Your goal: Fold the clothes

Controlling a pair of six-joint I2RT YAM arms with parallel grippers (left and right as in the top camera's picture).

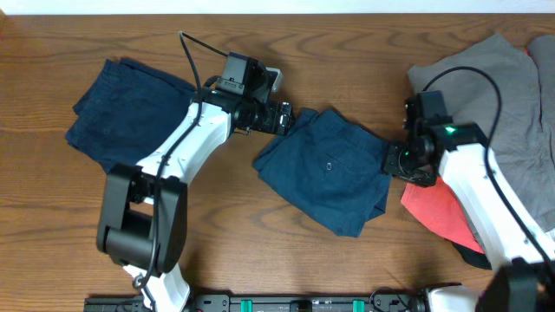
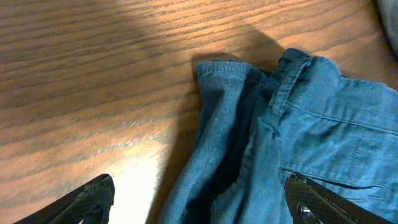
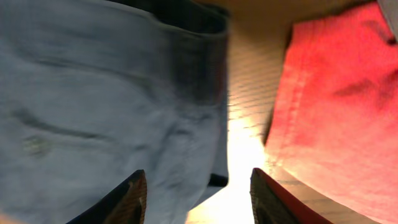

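Note:
Folded blue shorts [image 1: 328, 169] lie in the middle of the table. My left gripper [image 1: 284, 119] is open at their upper left corner; in the left wrist view its fingers [image 2: 199, 199] straddle the waistband edge of the shorts [image 2: 292, 137]. My right gripper [image 1: 401, 163] is half open at the shorts' right edge; in the right wrist view its fingers [image 3: 198, 193] straddle the edge of the shorts [image 3: 106, 99], with a red garment [image 3: 336, 106] to the right. A second dark blue garment [image 1: 126, 108] lies folded at the left.
A grey garment [image 1: 499, 95] is heaped at the right rear, with the red garment [image 1: 438, 212] below it and a dark item under that. The wooden table [image 1: 260, 251] carries all of it.

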